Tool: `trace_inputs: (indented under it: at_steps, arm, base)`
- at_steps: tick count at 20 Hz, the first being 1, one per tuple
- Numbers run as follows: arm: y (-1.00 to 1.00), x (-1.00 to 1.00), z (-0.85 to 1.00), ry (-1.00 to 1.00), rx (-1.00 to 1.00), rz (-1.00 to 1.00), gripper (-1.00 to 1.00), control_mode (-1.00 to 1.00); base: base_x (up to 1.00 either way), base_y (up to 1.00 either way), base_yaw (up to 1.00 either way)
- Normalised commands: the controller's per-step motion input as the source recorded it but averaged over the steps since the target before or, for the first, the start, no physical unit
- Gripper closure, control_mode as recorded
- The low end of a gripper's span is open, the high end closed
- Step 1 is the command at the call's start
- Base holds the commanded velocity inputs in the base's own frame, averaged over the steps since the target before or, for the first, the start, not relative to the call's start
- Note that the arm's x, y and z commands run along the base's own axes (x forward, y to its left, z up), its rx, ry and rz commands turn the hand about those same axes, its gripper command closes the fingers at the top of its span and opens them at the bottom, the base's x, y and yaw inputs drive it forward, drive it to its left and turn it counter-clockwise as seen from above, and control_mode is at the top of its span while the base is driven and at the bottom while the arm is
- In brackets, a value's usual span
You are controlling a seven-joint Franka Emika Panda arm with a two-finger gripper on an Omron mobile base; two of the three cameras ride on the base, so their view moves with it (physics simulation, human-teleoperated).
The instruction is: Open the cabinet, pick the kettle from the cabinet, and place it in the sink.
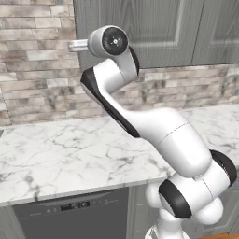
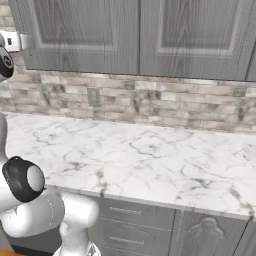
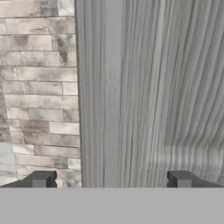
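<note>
Close against the cabinet (image 3: 148, 87) door's left edge, gripper (image 3: 111, 179) spread wide, empty, touching nothing visible

We see our arm (image 1: 154, 130) as glossy white rounded segments with black joint bands and round black end caps; our gripper (image 3: 111, 179) carries two small dark grey fingertips (image 3: 40, 179).

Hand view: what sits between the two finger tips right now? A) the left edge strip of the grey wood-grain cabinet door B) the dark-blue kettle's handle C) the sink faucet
A: the open hand straddles the grey wood-grain cabinet door at its left edge, beside the brick wall.
</note>
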Motion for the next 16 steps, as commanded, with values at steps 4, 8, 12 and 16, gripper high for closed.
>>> trace_inputs:
  at_steps: [4, 8, 12, 16]
  arm:
    - [0.07, 0.3, 0.06, 0.0, 0.08, 0.0, -1.0, -1.0]
    - [0.03, 0.34, 0.0, 0.02, 0.08, 0.0, -1.0, -1.0]
    - [0.0, 0.36, 0.0, 0.02, 0.11, 0.0, -1.0, -1.0]
    - [0.0, 0.4, 0.0, 0.08, 0.07, 0.0, -1.0, -1.0]
  base:
    - [0.0, 0.0, 0.0]
    - [0.0, 0.0, 0.0]
    - [0.0, 0.0, 0.0]
    - [0.0, 0.0, 0.0]
